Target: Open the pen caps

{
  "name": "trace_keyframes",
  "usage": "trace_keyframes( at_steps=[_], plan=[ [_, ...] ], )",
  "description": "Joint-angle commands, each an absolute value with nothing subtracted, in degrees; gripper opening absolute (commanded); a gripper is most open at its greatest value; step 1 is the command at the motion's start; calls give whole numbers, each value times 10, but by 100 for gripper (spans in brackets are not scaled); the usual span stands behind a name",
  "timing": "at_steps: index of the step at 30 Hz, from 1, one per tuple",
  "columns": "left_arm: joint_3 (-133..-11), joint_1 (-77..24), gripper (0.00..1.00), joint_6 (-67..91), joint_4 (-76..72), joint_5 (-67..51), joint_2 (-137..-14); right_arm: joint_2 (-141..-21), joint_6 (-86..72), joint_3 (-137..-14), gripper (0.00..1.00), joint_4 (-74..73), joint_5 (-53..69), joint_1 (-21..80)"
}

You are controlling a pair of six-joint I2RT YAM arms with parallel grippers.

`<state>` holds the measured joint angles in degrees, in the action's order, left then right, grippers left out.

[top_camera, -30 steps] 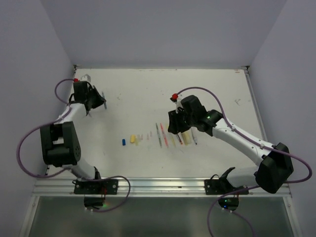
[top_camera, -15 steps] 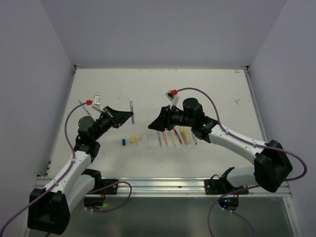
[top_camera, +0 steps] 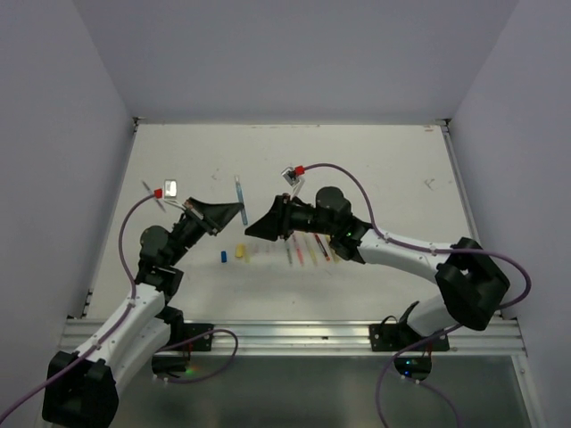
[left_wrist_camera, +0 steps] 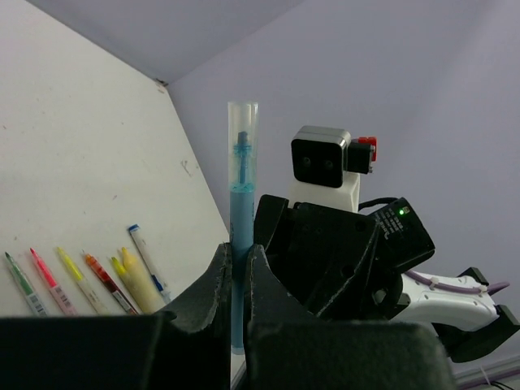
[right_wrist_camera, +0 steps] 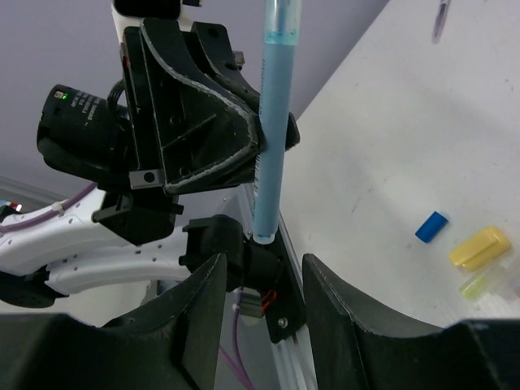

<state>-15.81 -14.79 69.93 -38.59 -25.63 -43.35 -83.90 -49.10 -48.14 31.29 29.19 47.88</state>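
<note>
Jutting above left hand [left_wrist_camera: 237, 258]: pen cap [left_wrist_camera: 242, 134]

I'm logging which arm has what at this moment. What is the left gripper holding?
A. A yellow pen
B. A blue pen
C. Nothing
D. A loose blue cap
B: in the left wrist view, the left gripper is shut on the barrel of a blue pen that stands upright between its fingers, while the loose blue cap lies on the table.
</note>
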Motion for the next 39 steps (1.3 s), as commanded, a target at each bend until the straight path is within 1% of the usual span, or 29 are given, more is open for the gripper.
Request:
trace_keyframes(
  at_steps=[1,7,12,18,24,26,27,28,29,30,33,34,35,37,38,39],
  plan=[
    [-156,-153,0,710,-419,-243,-436,-849,-515,-475,45,397,269,486],
    [-150,-156,0,721,-440,-245,-450,-879,-526,-485,44,420,262,490],
    [-146,-164,0,725,-443,-245,-447,-906,-532,-504,39,438,261,490],
    [-146,-167,0,716,-424,-246,-435,-912,-530,-521,34,429,257,490],
    [-143,-169,0,710,-411,-245,-427,-921,-532,-533,32,424,259,490],
    [-142,-170,0,710,-410,-245,-425,-926,-525,-545,28,405,258,490],
    [-143,-170,0,710,-410,-245,-424,-928,-524,-548,24,403,258,490],
    [-143,-171,0,709,-410,-246,-423,-931,-524,-551,17,403,260,490],
    [-143,-171,0,709,-407,-247,-422,-933,-521,-554,6,394,260,490],
    [-147,-172,0,707,-406,-248,-421,-934,-518,-558,0,383,262,490],
    [-164,-172,0,677,-378,-251,-417,-924,-495,-563,0,342,263,490],
    [-171,-172,9,667,-367,-248,-415,-919,-490,-556,0,333,261,490],
    [-180,-172,29,660,-336,-243,-415,-911,-483,-552,0,317,260,490],
    [-206,-172,42,636,-302,-224,-414,-892,-477,-543,0,304,265,490],
    [-215,-172,52,628,-268,-216,-414,-886,-473,-541,0,288,265,490],
    [-232,-172,55,614,-256,-210,-417,-874,-469,-538,0,280,270,491]
  ],
)
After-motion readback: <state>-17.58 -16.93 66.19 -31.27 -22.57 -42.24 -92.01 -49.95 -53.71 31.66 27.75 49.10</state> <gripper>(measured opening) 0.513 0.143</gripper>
